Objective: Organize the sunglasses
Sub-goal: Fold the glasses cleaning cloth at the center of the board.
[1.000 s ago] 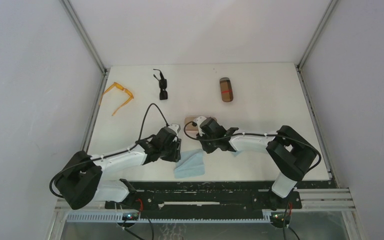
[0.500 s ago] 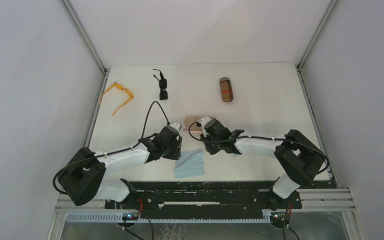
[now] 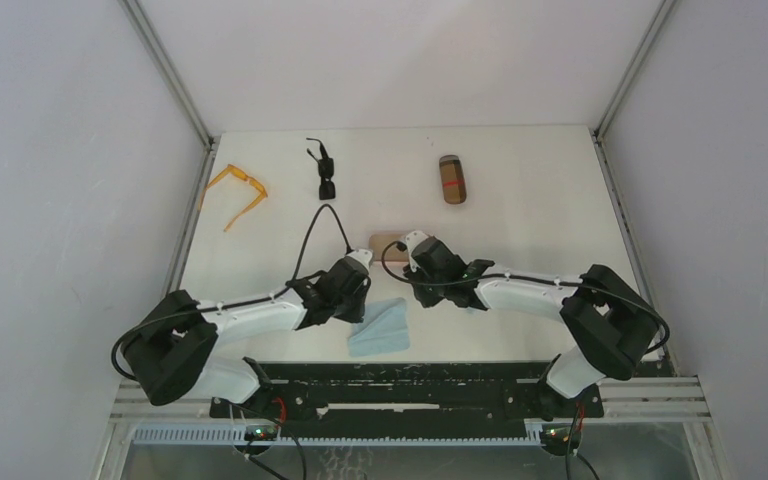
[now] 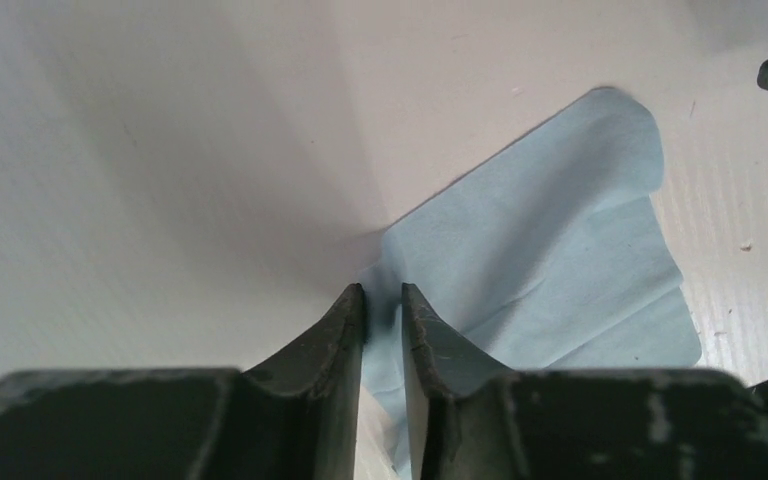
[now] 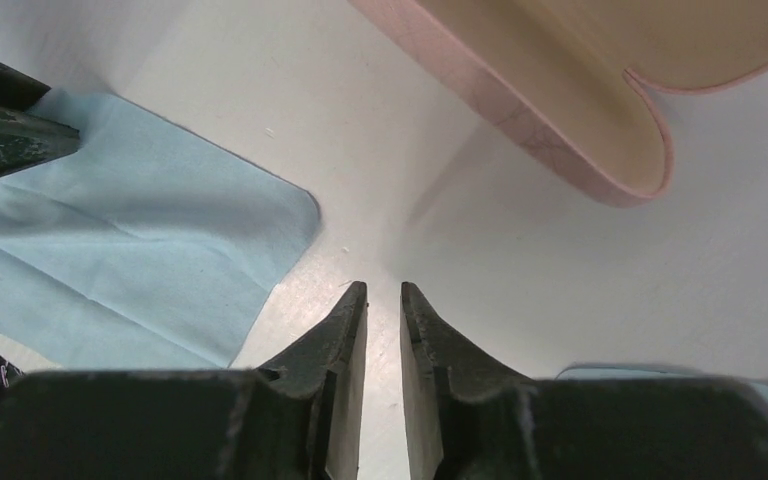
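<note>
Pinching at one edge of the blue cloth point(image 4: 550, 230), the left claw point(image 4: 382, 290) has its two fingers almost together, with only a thin slit between them. A strip of the cloth seems to sit in that slit, though the wrist view is too tight to be sure it is truly gripped. The cloth lies flat and creased on the white table point(image 3: 540, 230), near the front edge and between the two arms.

The right claw point(image 5: 383, 288) hangs low over bare table just beside the cloth's rounded corner. Its fingers are likewise nearly closed, with nothing between them. Just beyond it lies the pink case point(image 5: 520, 100), open, its tan inside showing. A sliver of a second blue cloth point(image 5: 660, 375) peeks out at the right claw's side.

Farther back, well apart from both claws, are the sunglasses. The orange pair point(image 3: 243, 181) lies at the far left edge of the table with its arms spread. The small black pair point(image 3: 326, 185) lies to its right, nearer the middle. A brown case point(image 3: 452, 180) lies alone at the back, right of the black pair.
</note>
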Available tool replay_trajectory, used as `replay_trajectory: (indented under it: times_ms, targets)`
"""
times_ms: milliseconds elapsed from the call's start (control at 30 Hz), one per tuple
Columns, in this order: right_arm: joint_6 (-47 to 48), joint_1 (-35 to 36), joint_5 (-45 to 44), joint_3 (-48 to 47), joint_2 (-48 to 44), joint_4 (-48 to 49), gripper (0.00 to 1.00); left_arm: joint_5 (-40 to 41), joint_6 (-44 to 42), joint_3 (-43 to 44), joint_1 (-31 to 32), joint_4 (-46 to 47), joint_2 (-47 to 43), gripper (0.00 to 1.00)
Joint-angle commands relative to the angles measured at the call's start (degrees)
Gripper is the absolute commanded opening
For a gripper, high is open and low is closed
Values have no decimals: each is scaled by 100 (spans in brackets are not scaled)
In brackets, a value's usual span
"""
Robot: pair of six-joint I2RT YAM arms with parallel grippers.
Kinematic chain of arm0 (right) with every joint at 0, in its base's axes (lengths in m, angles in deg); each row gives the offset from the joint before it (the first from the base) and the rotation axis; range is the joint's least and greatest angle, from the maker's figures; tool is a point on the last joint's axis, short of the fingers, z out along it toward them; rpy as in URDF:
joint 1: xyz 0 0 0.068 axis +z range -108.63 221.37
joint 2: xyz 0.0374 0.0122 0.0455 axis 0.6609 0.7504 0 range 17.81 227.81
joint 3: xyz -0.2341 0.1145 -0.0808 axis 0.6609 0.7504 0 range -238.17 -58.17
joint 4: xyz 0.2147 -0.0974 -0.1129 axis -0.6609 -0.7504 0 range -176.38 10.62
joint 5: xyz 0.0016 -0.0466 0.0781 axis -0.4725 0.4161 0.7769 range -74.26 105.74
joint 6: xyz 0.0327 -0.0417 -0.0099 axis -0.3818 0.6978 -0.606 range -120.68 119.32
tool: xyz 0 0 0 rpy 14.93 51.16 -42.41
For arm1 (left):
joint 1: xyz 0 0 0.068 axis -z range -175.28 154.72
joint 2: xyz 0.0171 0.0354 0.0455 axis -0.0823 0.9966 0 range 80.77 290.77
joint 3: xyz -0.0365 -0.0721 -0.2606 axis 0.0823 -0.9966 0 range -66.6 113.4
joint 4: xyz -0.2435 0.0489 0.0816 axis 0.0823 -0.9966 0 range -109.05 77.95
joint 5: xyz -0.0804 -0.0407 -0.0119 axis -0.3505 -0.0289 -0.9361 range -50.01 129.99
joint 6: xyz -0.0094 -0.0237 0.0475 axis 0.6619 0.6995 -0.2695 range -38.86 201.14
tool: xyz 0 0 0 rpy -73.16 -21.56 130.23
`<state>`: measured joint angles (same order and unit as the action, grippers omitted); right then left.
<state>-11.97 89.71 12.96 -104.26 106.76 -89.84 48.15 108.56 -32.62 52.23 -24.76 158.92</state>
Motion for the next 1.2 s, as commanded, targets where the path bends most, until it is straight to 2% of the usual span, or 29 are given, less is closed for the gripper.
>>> replay_trajectory:
  times_ms: [0,200,533,867,900,967,1000,1167]
  targets:
    - [-70,0,-58,96,-304,53,20,-108,70,-115,135,-266,238,20]
    - [-117,44,514,125,-204,332,33,25,144,-141,136,-227,115,1]
    - [-93,-52,1218,-382,402,327,38,398,227,2,106,-263,-61,0]
    - [-473,-138,370,-515,397,402,39,449,141,169,-227,-153,-87,0]
    - [-412,-147,405,-528,403,426,41,438,114,175,-266,-153,-89,0]
    - [-214,-134,517,-603,456,407,52,370,40,186,-333,-136,-89,0]
    - [-112,-125,597,-640,490,405,54,337,-9,195,-352,-129,-82,0]
    - [65,-140,1091,-716,641,612,56,229,-165,208,-365,-94,-87,0]
